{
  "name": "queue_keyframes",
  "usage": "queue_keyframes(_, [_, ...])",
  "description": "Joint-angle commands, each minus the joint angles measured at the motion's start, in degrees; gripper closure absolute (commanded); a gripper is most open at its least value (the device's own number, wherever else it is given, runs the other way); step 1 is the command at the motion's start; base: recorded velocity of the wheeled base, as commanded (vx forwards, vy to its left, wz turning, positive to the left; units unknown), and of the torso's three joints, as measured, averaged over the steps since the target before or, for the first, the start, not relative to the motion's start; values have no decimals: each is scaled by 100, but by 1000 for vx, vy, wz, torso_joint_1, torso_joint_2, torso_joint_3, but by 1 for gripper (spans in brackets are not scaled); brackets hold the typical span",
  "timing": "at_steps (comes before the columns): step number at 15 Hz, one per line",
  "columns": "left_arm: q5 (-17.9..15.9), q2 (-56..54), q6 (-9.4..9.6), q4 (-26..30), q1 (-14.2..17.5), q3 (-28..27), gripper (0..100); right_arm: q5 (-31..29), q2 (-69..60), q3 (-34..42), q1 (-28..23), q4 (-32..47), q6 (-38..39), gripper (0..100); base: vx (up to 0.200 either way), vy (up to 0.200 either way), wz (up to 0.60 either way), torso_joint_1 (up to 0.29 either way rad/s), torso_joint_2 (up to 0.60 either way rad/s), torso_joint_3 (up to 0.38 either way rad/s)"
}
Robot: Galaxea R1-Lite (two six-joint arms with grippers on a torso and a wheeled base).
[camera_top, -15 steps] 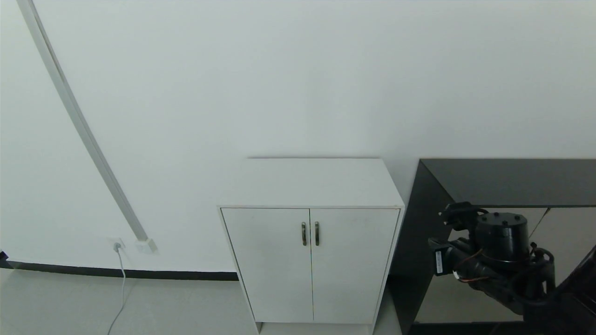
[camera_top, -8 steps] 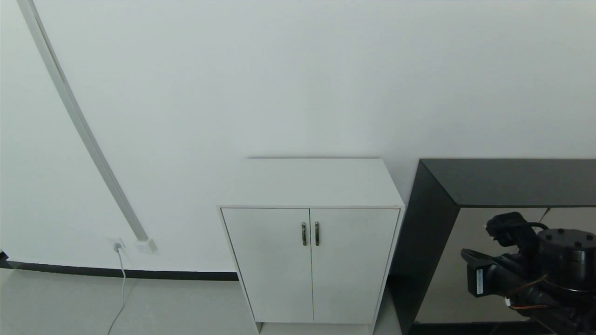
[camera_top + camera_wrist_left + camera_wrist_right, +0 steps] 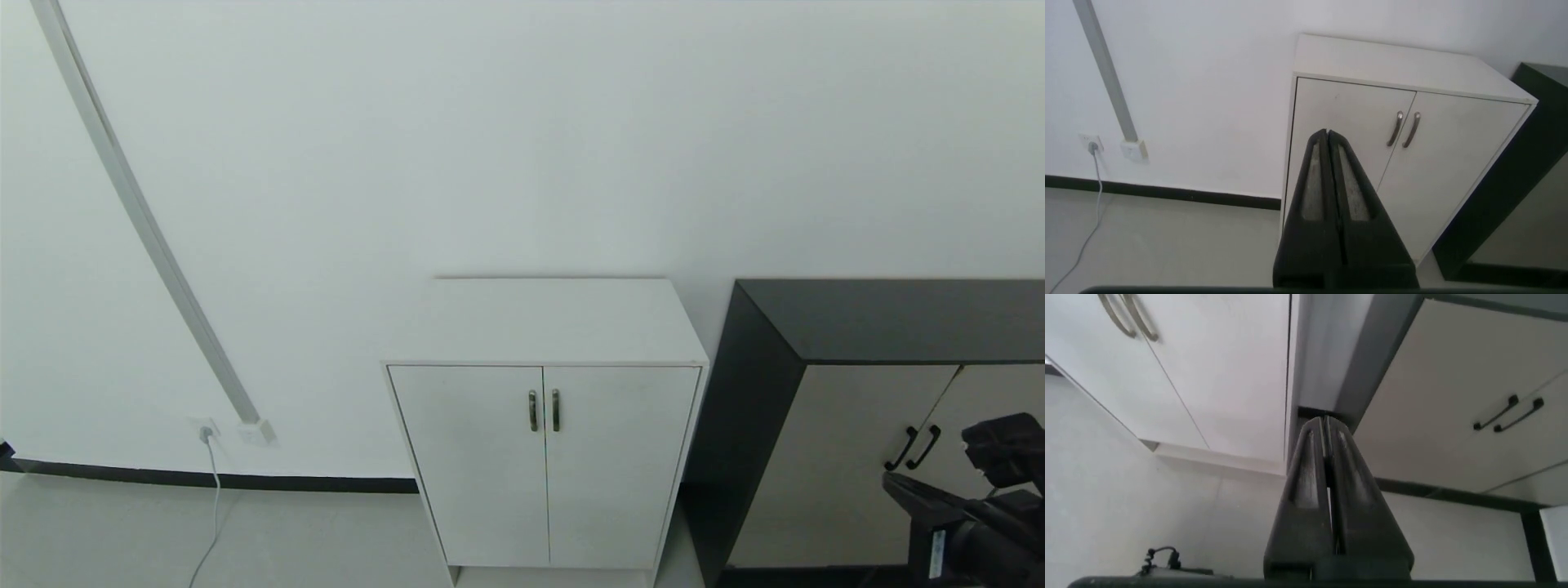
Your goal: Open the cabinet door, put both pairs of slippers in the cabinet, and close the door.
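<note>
The white cabinet stands on the floor against the white wall. Both its doors are closed and meet at the middle seam, so what is inside cannot be seen. The left door's handle and the right door's handle are upright metal bars, just beside each other on either side of the seam. The top of the cabinet is a flat white board.

A small gap away from its right side stands a dark cabinet with pale doors, also closed, and a pair of black handles.

The left gripper is clenched on nothing, its two fingers pressed together. It is held apart from the white cabinet, and points to the left door.

The right gripper is also closed, with nothing between the fingers. Its tips point towards the gap between the two cabinets. The right arm is low, before the dark cabinet.

On the wall at the left, a socket has a grey cable hanging to the floor.
</note>
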Motion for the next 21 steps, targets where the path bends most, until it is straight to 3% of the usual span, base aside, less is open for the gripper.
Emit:
queue_keyframes(1, [2,8,-1,-1,1,-2,100,51,-1005,79,4,767,19,100,0,0,0,0,0,0])
queue_keyframes(8, [-7,8,-1,-1,1,-2,100,755,-3993,79,22,4502,1,100,0,0,0,0,0,0])
queue_keyframes(12, [-7,8,-1,-1,1,-2,100,1150,-5259,9,57,5829,1,100,0,0,0,0,0,0])
queue_keyframes(15, [-7,8,-1,-1,1,-2,100,1220,-5531,0,109,5847,1,100,0,0,0,0,0,0])
queue_keyframes(18, [-7,8,-1,-1,1,-2,100,1739,-5962,79,206,5864,-315,100,0,0,0,0,0,0])
queue_keyframes(21, [-7,8,-1,-1,1,-2,100,1757,-6067,79,127,5864,-341,100,0,0,0,0,0,0])
